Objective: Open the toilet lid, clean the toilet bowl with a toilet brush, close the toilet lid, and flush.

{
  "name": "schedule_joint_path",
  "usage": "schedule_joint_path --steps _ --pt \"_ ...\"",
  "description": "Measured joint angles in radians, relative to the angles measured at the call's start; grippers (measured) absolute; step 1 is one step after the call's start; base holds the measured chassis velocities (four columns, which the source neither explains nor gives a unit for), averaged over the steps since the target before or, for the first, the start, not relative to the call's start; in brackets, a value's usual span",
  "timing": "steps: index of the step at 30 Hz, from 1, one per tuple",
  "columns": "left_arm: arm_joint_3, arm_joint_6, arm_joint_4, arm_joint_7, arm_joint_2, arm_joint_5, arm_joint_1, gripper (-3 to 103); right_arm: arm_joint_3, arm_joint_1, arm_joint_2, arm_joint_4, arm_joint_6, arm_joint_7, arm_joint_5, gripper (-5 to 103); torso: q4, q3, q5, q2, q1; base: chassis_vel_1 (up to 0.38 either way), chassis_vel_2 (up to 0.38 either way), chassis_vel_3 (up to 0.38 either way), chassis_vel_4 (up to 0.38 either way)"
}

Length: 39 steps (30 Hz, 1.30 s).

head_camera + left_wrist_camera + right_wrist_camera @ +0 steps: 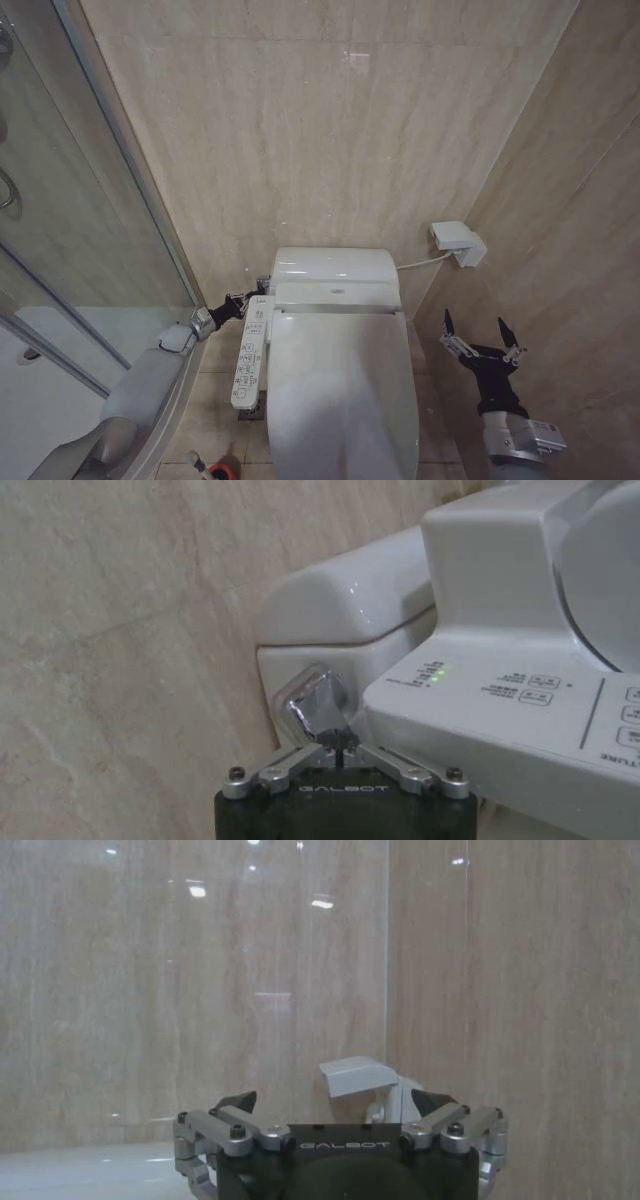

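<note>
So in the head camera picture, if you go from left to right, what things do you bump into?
Shower glass → left end effector, shut at the flush lever → long button panel → closed toilet lid → white wall box → right end effector, open beside the toilet.

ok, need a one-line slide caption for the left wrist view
Left hand, fingers closed, at the chrome flush lever on the toilet tank, beside the button panel.

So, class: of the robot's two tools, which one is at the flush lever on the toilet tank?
The left tool, closed at the chrome flush lever on the tank's side. The right tool hangs open beside the toilet, touching nothing.
</note>
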Motion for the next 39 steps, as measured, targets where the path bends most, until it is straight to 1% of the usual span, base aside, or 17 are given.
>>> schedule_joint_path --steps 11,20,22,24,25,27,29,30,33,34,35,36,37,38,39 --pt "-0.004 0.001 -0.001 0.004 -0.004 0.000 0.001 0 0.000 0.000 0.000 0.000 0.000 0.000 0.000 100 0.0003 0.000 0.0002 0.000 0.000 0.000 0.000 0.000 0.000" --pt "-0.023 0.001 0.003 0.006 -0.012 0.002 0.012 0 0.000 0.000 0.000 0.000 0.000 0.000 0.000 100 -0.0001 0.000 0.0003 0.000 0.000 0.000 0.000 0.000 0.000" --pt "-0.048 0.004 -0.004 0.004 -0.013 0.011 0.031 0 0.000 0.000 0.000 0.000 0.000 0.000 0.000 100 -0.0008 0.000 -0.0003 0.000 0.000 0.000 0.000 0.000 0.000" --pt "-0.077 0.008 -0.016 0.001 -0.013 0.017 0.057 0 0.000 0.000 0.000 0.000 0.000 0.000 0.000 100 -0.0009 0.000 -0.0002 0.000 0.000 0.000 0.000 0.000 0.000" --pt "-0.077 0.008 -0.016 0.001 -0.013 0.017 0.057 0 0.000 0.000 0.000 0.000 0.000 0.000 0.000 100 -0.0009 0.000 -0.0002 0.000 0.000 0.000 0.000 0.000 0.000" --pt "-0.120 0.010 -0.032 -0.003 -0.007 0.019 0.100 0 0.000 0.000 0.000 0.000 0.000 0.000 0.000 100 -0.0005 0.000 -0.0002 0.000 0.000 0.000 0.000 0.000 0.000" --pt "-0.134 0.011 -0.038 -0.003 -0.003 0.019 0.116 0 0.000 0.000 0.000 0.000 0.000 0.000 0.000 100 -0.0001 0.000 -0.0002 0.000 0.000 0.000 0.000 0.000 0.000" --pt "-0.160 0.011 -0.052 -0.003 0.005 0.019 0.146 0 0.000 0.000 0.000 0.000 0.000 0.000 0.000 100 0.0005 0.000 -0.0002 0.000 0.000 0.000 0.000 0.000 0.000" --pt "-0.210 0.011 -0.086 -0.003 0.024 0.018 0.205 0 0.000 0.000 0.000 0.000 0.000 0.000 0.000 100 0.0003 0.000 0.0000 0.000 0.000 0.000 0.000 0.000 0.000" --pt "-0.210 0.011 -0.086 -0.003 0.024 0.018 0.205 0 0.000 0.000 0.000 0.000 0.000 0.000 0.000 100 0.0003 0.000 0.0000 0.000 0.000 0.000 0.000 0.000 0.000" --pt "-0.220 0.012 -0.094 -0.006 0.028 0.016 0.217 0 0.000 0.000 0.000 0.000 0.000 0.000 0.000 100 0.0002 0.000 -0.0003 0.000 0.000 0.000 0.000 0.000 0.000" --pt "-0.235 0.015 -0.112 -0.024 0.038 0.007 0.239 0 0.000 0.000 0.000 0.000 0.000 0.000 0.000 100 -0.0003 0.000 -0.0002 0.000 0.000 0.000 0.000 0.000 0.000" --pt "-0.244 0.026 -0.132 -0.047 0.046 -0.005 0.258 0 0.000 0.000 0.000 0.000 0.000 0.000 0.000 100 -0.0001 0.000 0.0000 0.000 0.000 0.000 0.000 0.000 0.000" --pt "-0.244 0.026 -0.132 -0.047 0.046 -0.005 0.258 0 0.000 0.000 0.000 0.000 0.000 0.000 0.000 100 -0.0001 0.000 0.0000 0.000 0.000 0.000 0.000 0.000 0.000" --pt "-0.252 0.048 -0.169 -0.091 0.059 -0.030 0.288 0 0.000 0.000 0.000 0.000 0.000 0.000 0.000 100 0.0001 0.000 -0.0001 0.000 0.000 0.000 0.000 0.000 0.000"
